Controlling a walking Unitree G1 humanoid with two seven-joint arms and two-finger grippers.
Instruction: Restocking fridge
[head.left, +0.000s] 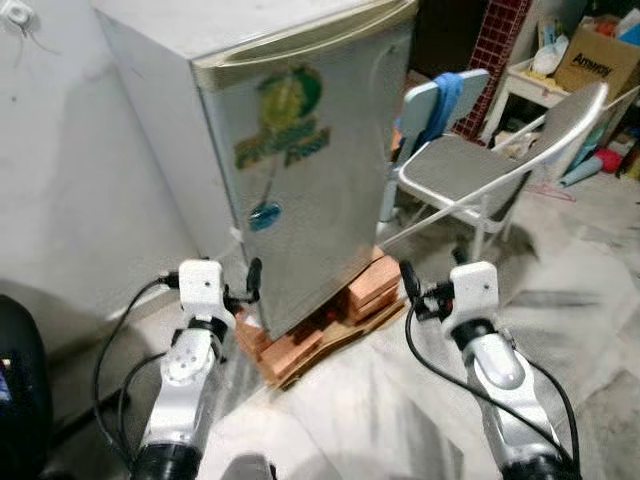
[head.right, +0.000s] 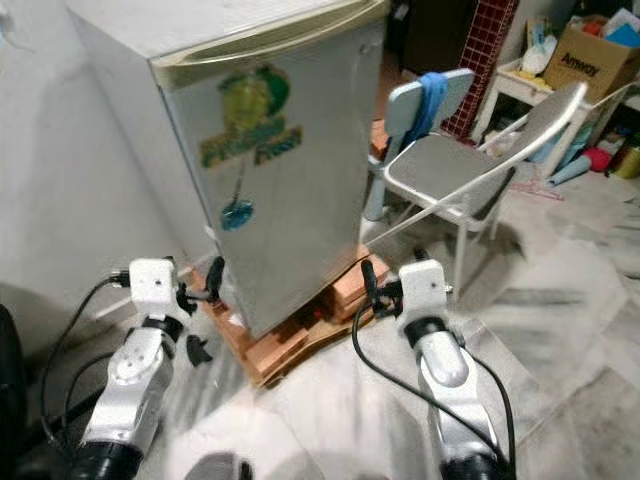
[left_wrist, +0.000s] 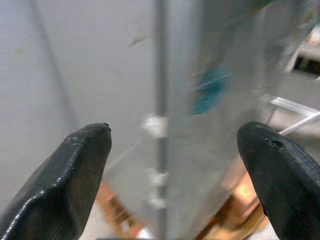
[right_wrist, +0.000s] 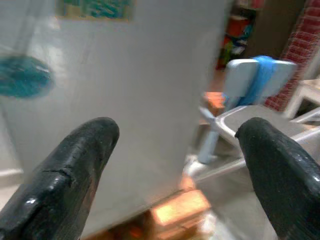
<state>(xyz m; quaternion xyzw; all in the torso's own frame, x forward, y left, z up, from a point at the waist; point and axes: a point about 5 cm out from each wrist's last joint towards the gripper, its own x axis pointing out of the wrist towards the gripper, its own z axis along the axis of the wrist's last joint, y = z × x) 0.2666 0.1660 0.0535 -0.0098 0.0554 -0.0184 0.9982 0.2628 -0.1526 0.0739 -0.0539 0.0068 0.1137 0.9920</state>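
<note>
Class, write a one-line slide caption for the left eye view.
Both open pincers, left pincer and right pincer, face the closed fridge on bricks.

Cardboard box (head.left: 598, 55), far corner of room: dark print reads "Amway". Fridge (head.left: 300, 170) door: green-and-yellow sticker (head.left: 285, 120) with lettering, too blurred to read. Small round blue sticker (head.left: 265, 215) below it: no legible text. No other readable signs or numbers.
</note>
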